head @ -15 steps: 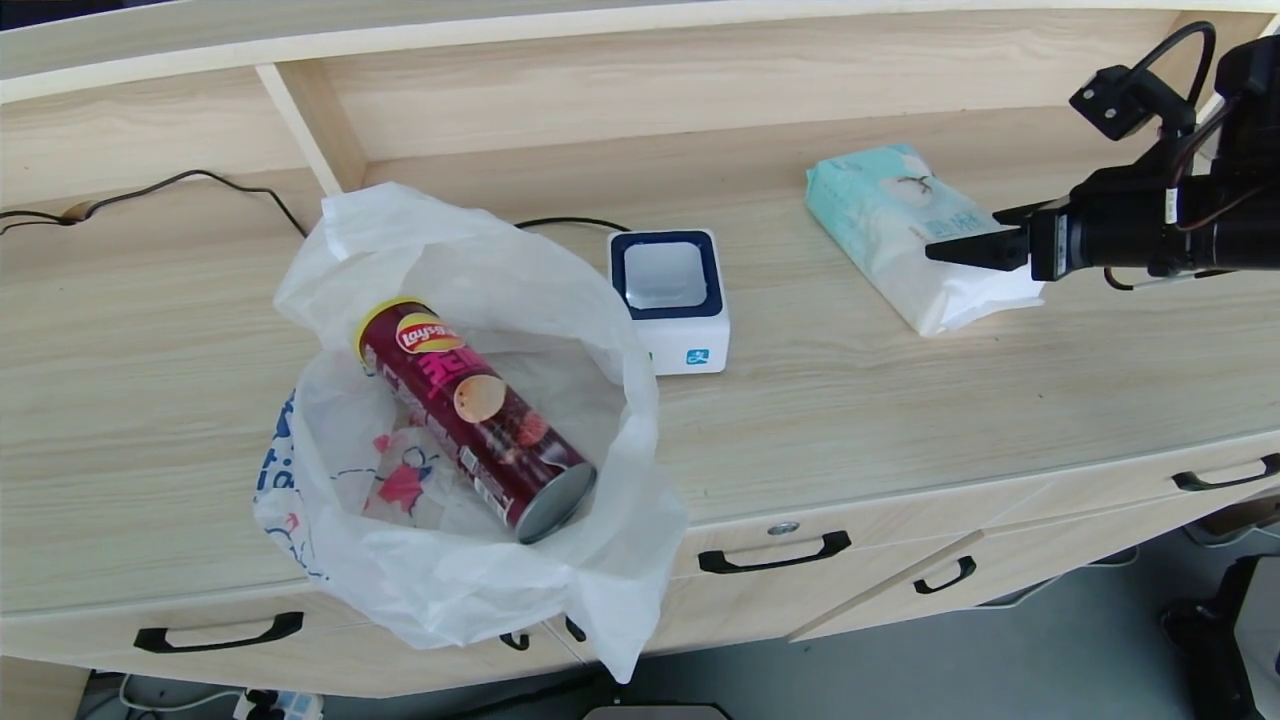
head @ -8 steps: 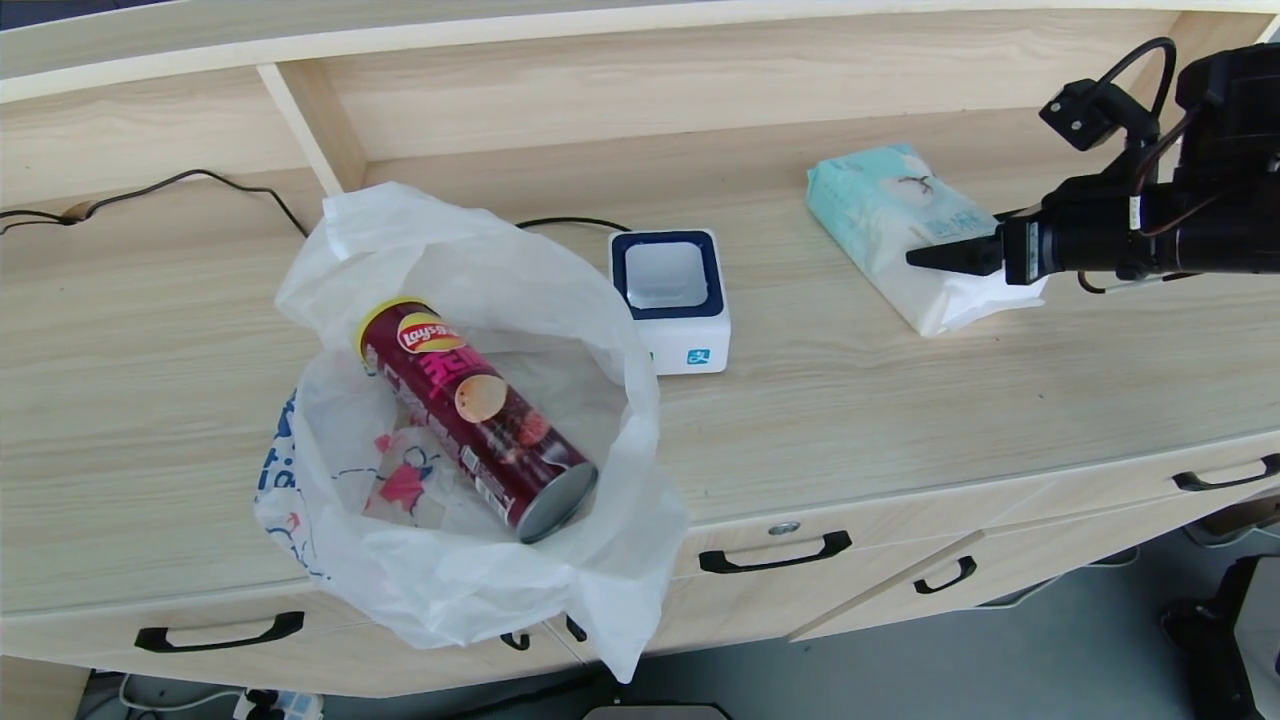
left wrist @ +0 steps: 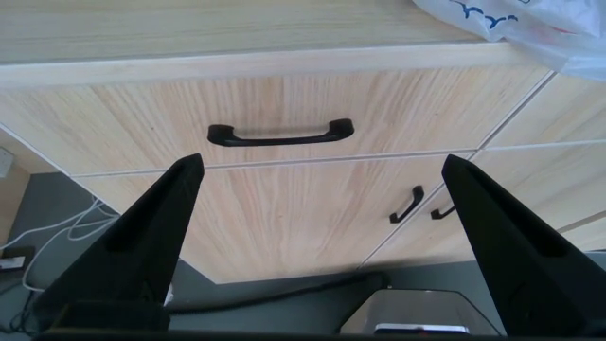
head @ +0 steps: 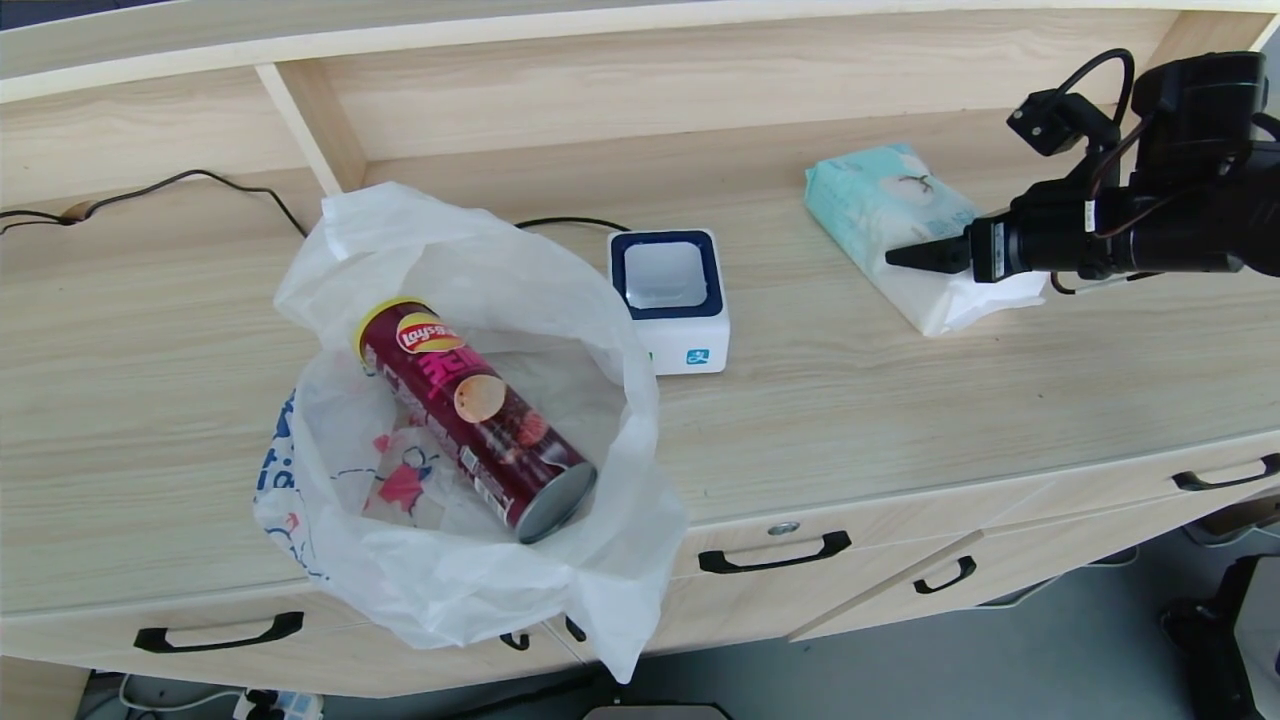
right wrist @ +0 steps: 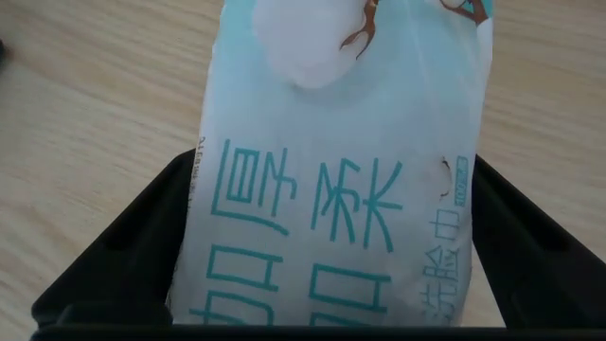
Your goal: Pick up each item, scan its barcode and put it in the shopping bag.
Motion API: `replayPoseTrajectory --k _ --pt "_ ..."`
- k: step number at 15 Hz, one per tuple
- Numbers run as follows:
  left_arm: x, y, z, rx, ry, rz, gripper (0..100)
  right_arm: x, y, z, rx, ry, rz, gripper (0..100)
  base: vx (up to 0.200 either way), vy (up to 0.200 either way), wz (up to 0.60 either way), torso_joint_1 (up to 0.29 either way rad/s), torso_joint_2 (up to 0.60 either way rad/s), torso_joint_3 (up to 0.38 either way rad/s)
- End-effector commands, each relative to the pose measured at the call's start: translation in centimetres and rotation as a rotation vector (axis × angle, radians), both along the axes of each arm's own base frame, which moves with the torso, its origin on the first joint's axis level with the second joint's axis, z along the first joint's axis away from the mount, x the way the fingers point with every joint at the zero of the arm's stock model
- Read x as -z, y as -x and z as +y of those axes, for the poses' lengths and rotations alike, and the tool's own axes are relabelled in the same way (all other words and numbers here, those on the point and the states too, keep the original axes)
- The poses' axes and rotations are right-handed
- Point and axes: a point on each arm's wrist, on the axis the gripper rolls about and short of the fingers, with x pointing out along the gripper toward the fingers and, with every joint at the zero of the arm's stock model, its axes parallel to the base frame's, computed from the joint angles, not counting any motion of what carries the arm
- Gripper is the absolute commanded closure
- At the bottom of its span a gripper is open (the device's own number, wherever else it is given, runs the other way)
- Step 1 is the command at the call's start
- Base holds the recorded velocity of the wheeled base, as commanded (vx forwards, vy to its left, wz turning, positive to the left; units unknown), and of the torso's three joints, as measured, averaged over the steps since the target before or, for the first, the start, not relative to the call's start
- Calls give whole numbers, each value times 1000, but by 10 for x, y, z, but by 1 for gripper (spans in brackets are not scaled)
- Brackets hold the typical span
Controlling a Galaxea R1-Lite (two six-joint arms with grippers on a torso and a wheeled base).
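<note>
Tissue pack (head: 880, 205): lying flat on the counter (head: 850, 400), to the right and well apart from the scanner (head: 670, 300).
Right gripper (head: 900, 257): hanging low over the pack, its fingers standing apart, one along each side of the wrapper.
Left gripper (left wrist: 322, 161): facing a drawer front (left wrist: 284, 208) below the counter's edge, fingers spreading wide and holding nothing.
Shopping bag (head: 460, 580): sitting open at the front left, with a chips can (head: 470, 415) lying on its side inside.
Scanner: sitting just beside the bag, between it and the pack.

The black right arm (head: 1150, 235) ends in a wedge-fingered hand (head: 905, 257). At 11 o'clock, a boxy camera (head: 1045, 118) trails a looped cable (head: 1095, 62).
</note>
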Motion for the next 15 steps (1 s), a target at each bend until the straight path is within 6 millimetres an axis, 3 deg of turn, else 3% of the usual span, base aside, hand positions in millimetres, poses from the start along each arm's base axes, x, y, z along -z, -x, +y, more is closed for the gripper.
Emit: replayPoseTrajectory --k 1,3,4,8,10,14,15 --pt "0 0 0 -1 -2 1 0 4 -3 3 -5 -1 11 0 0 0 0 0 0 0" --pt "0 0 0 -1 -5 1 0 5 -5 3 7 3 12 0 0 0 0 0 0 0" --pt "0 0 0 -1 -7 0 0 6 -6 3 7 2 16 100 0 0 0 0 0 0" --pt "0 0 0 -1 -7 0 0 -6 0 10 25 -59 6 100 0 0 0 0 0 0" --pt "0 0 0 -1 -5 1 0 -21 14 9 22 -66 -28 100 0 0 0 0 0 0" --pt "0 0 0 -1 -2 1 0 -59 86 7 24 -166 -82 100 0 0 0 0 0 0" --pt "0 0 0 -1 -1 1 0 -64 140 8 5 -211 -90 100 0 0 0 0 0 0"
